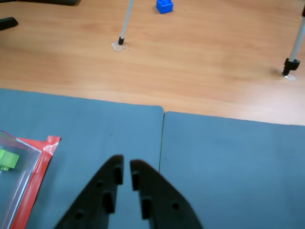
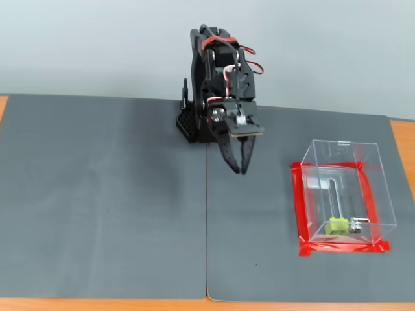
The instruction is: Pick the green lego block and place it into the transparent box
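Note:
The green lego block [image 2: 336, 224] lies inside the transparent box [image 2: 382, 188], near its front wall beside a small metal piece [image 2: 354, 227]. In the wrist view the block [image 1: 8, 160] shows through the box's clear wall [image 1: 26, 167] at the left edge. Red tape [image 2: 297, 207] outlines the box. My gripper [image 2: 241, 170] hangs above the grey mat, left of the box and apart from it. Its fingers are nearly together with nothing between them; it also shows in the wrist view [image 1: 127, 166].
Two grey mats [image 2: 104, 201] cover the wooden table, with a seam [image 2: 207, 246] between them. In the wrist view a blue lego block [image 1: 164, 5] and two thin stand legs [image 1: 125, 26] [image 1: 294, 50] stand on the bare wood beyond the mats.

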You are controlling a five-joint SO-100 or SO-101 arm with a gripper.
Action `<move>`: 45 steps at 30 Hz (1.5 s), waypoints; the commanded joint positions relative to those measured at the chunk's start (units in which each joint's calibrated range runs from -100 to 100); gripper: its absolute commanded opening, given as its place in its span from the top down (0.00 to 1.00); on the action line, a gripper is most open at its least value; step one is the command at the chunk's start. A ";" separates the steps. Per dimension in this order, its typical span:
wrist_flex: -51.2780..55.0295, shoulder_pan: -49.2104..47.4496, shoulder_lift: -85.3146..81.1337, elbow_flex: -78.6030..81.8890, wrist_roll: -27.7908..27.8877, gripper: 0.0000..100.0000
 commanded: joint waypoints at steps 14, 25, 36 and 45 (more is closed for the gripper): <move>-0.74 7.63 -30.85 30.37 -0.26 0.98; -0.74 5.47 -35.60 41.86 -0.26 0.98; 0.13 5.54 -35.77 52.26 -0.15 0.98; 0.22 6.06 -35.77 52.62 -0.26 0.98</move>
